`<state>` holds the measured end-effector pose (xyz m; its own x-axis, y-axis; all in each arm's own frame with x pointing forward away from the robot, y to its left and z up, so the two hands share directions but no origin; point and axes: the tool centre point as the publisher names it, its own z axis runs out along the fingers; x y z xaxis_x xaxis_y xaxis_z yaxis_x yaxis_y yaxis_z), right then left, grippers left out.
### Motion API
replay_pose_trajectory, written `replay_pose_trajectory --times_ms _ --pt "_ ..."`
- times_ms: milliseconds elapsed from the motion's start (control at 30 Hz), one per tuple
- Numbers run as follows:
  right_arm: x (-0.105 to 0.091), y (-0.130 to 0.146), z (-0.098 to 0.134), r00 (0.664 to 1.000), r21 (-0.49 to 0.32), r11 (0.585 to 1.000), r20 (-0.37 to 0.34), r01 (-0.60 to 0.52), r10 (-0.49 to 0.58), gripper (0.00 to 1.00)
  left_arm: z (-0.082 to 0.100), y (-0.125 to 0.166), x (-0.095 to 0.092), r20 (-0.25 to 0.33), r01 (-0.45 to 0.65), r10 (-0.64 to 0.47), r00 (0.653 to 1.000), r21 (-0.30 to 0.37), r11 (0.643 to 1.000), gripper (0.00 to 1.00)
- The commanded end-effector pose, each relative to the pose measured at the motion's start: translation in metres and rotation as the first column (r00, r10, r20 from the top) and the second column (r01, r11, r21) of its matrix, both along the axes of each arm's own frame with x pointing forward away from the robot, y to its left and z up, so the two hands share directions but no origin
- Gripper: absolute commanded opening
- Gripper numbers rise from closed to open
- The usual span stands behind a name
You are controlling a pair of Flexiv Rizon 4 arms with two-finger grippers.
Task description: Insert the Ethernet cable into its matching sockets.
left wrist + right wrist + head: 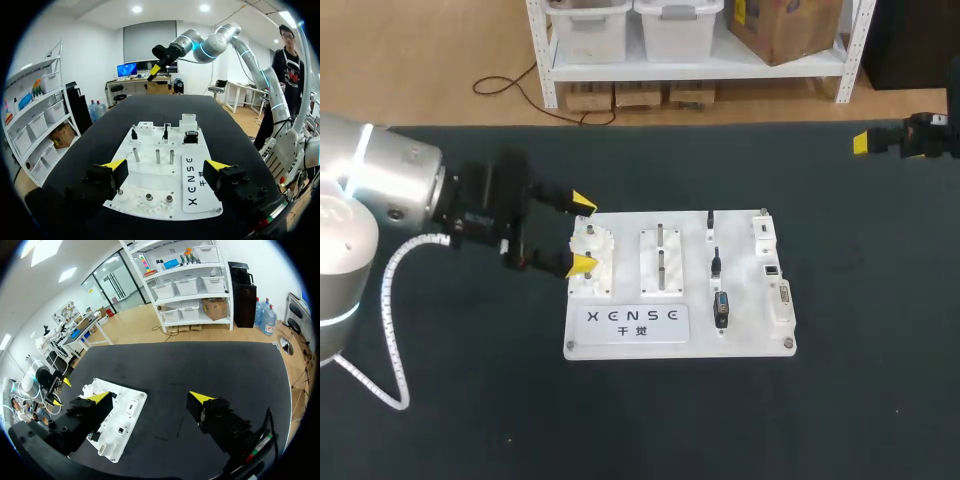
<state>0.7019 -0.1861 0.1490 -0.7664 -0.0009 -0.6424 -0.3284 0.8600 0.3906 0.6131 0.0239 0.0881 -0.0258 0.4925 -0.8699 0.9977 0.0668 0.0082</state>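
Progress: it seems not begun; neither gripper holds a cable.
Cable: small black plugs (721, 310) sit right of centre on the white board (620, 345), mid-frame in the head view; which one is the Ethernet cable I cannot tell.
Left gripper (583, 235): fingers apart, empty, over the board's left edge.
Right gripper (150, 397): fingers apart, empty, at the upper right of the head view, well apart from the board.

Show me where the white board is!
In the head view the white board lies mid-table on the dark table, with my left tool open at its left edge.
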Motion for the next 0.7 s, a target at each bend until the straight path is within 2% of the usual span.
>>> replay_pose_trajectory --times_ms 33,167,200,700 --pt "-0.0007 0.0002 0.0005 1.0 -0.002 1.0 0.0 0.002 -0.002 1.0 -0.0081 -0.0009 0.0035 -0.01 0.006 -0.005 1.0 0.005 1.0 1.0" --pt "-0.0007 0.0002 0.0005 1.0 -0.002 1.0 0.0 0.002 -0.002 1.0 -0.0071 0.0003 0.0036 0.0 0.04 -0.04 0.999 0.021 0.999 1.0" --pt "-0.0007 0.0002 0.0005 1.0 -0.002 1.0 0.0 0.002 -0.002 1.0 -0.0053 0.0004 0.004 0.001 0.04 -0.04 0.999 0.045 0.998 1.0" --pt "-0.0007 0.0002 0.0005 1.0 -0.002 1.0 0.0 0.002 -0.002 1.0 -0.0053 0.0004 0.004 0.001 0.04 -0.04 0.999 0.045 0.998 1.0"
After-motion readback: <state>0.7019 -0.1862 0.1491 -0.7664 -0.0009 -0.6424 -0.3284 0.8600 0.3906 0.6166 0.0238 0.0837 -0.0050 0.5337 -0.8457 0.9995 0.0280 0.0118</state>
